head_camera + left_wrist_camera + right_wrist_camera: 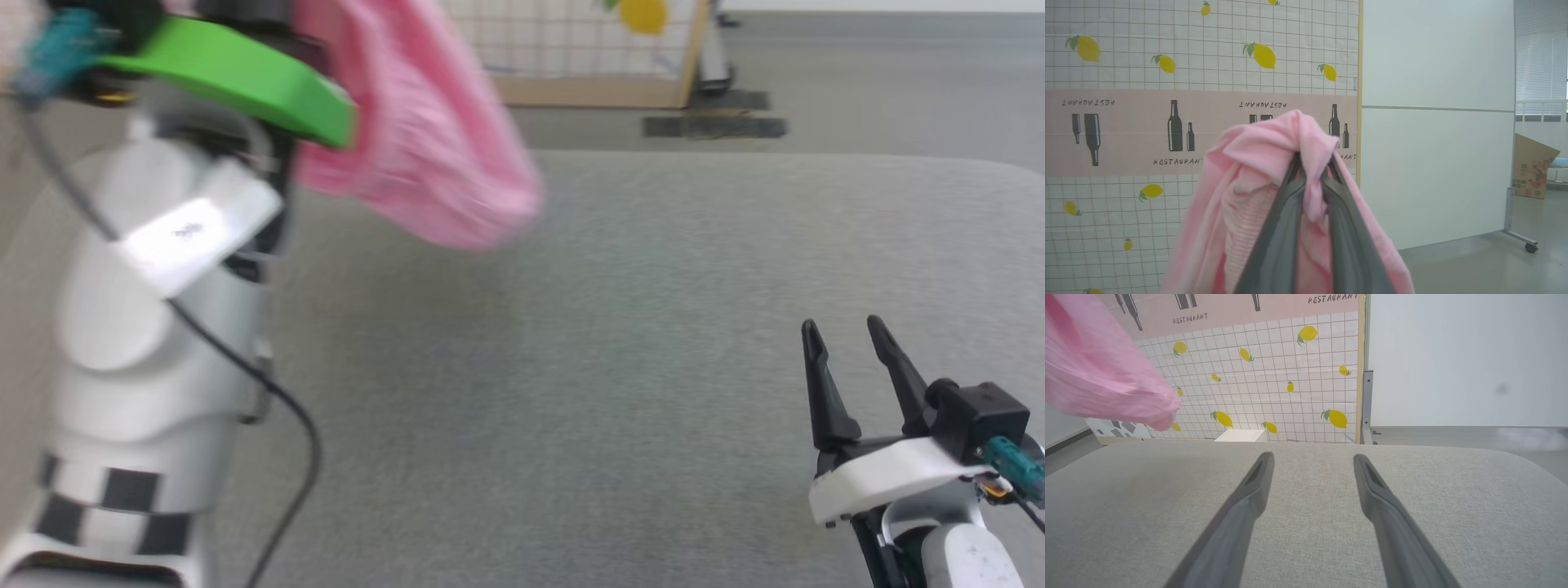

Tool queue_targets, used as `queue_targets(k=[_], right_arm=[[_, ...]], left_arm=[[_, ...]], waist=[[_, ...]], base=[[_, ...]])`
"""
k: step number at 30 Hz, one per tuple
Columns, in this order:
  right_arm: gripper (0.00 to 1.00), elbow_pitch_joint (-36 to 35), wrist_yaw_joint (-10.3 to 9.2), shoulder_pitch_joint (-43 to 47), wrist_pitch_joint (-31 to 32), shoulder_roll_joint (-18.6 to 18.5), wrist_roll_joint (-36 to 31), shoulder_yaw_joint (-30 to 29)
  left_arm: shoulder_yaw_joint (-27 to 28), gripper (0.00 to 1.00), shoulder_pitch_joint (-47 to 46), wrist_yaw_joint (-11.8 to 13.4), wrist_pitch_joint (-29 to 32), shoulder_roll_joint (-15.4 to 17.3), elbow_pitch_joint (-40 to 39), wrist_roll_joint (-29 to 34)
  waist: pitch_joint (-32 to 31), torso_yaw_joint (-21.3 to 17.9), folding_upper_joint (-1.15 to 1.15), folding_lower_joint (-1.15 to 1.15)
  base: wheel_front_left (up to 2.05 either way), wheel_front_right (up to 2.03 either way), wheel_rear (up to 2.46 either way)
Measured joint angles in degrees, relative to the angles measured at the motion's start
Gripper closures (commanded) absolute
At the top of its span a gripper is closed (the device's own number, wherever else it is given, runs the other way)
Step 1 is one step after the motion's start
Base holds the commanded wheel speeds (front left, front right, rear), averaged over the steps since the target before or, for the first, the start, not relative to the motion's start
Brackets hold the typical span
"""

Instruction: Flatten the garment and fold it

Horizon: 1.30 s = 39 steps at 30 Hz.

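The garment [424,139], light pink and bunched, hangs in the air above the grey table's far left, blurred with motion. In the left wrist view my left gripper [1312,163] is shut on a fold of the garment [1274,143], which drapes down over both dark fingers [1282,228]. The left arm's white forearm and green wrist cover [237,77] rise at the left of the head view. My right gripper [845,331] stands open low at the right, nothing between its fingers [1241,514]. The garment [1098,371] also hangs at the upper left of the right wrist view.
The grey cloth-covered table [653,367] spreads before me, its rounded far edge at the top. Beyond it stands a lemon-patterned partition [1274,375] on a wooden frame, with a white wall panel [1437,122] and a cardboard box [1533,167] on the floor.
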Motion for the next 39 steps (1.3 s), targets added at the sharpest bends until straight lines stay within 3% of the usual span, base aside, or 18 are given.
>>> queue_targets(k=[2, 6, 7, 15, 20, 23, 24, 25, 28, 36, 39], right_arm=[[0.0, -0.56, 0.0, 1.17, 0.83, -0.01, 0.02, 0.4], [0.0, -0.96, 0.0, 1.51, 1.13, -0.02, 0.11, 0.51], [0.0, -1.11, 0.0, 1.57, 1.19, -0.02, 0.49, 0.79], [0.0, -1.09, 0.0, 1.57, 1.29, -0.02, 0.71, 1.75], [0.0, -1.01, 0.0, 1.57, 1.29, -0.02, 1.02, 1.86], [0.0, -1.01, 0.0, 1.57, 1.29, -0.02, 1.02, 1.76], [0.0, -1.01, 0.0, 1.57, 1.29, -0.03, 1.02, 1.69], [0.0, -1.02, 0.0, 1.57, 1.29, -0.03, 1.01, 1.63], [0.0, -1.08, 0.0, 1.57, 1.31, -0.02, 0.92, 1.44], [0.0, -2.69, 0.0, 1.57, 1.8, -0.02, 0.27, 0.38], [0.0, -3.46, 0.0, 1.58, 1.89, -0.02, -0.05, -0.37]], left_arm=[[-3.77, 1.0, 1.98, -0.48, 3.19, -4.08, -0.75, -2.37], [-6.91, 1.0, 6.89, -1.11, 5.48, -8.4, 0.48, -5.68], [-10.56, 1.0, 11.6, -1.83, 9.23, -10.49, 3.76, -8.69], [-19.35, 1.0, 18.74, -0.88, 24.58, -10.6, 19.3, -9.18], [-21.68, 1.0, 19.78, -0.67, 32.78, -10.56, 25.05, -9.81], [-21.64, 1.0, 19.81, -0.42, 34.4, -10.49, 25.92, -10.28], [-21.52, 0.22, 19.79, -0.23, 33.72, -10.39, 25.73, -10.24], [-21.28, 0.0, 19.78, 0.09, 31.92, -10.36, 25.37, -10.05], [-19.81, 0.0, 19.63, 0.33, 24.75, -10.22, 23.38, -9.5], [-11.39, 0.0, 20.42, 2.6, -4.54, -7.75, 13.25, -6.7], [-8.62, 0.0, 23.38, 3.38, -8.83, -6.12, 10.07, -6.02]], waist=[[-1.35, -3.24, 0.0, 0.0], [-2.03, -6.27, 0.0, 0.0], [-2.18, -8.2, 0.0, 0.0], [-1.42, -11.84, 0.0, 0.0], [-0.38, -12.67, 0.0, 0.0], [0.07, -12.61, 0.0, 0.0], [0.14, -12.44, 0.0, 0.0], [0.18, -12.19, 0.0, 0.0], [0.16, -11.29, 0.0, 0.0], [-1.15, -8.65, 0.0, 0.0], [-1.83, -7.58, 0.0, 0.0]], base=[[0.0, 0.0, 0.0], [0.0, 0.0, 0.0], [0.0, 0.0, 0.0], [0.0, 0.0, 0.0], [0.0, 0.0, 0.0], [0.0, 0.0, 0.0], [0.0, 0.0, 0.0], [0.0, 0.0, 0.0], [0.0, 0.0, 0.0], [0.0, 0.0, 0.0], [0.0, 0.0, 0.0]])
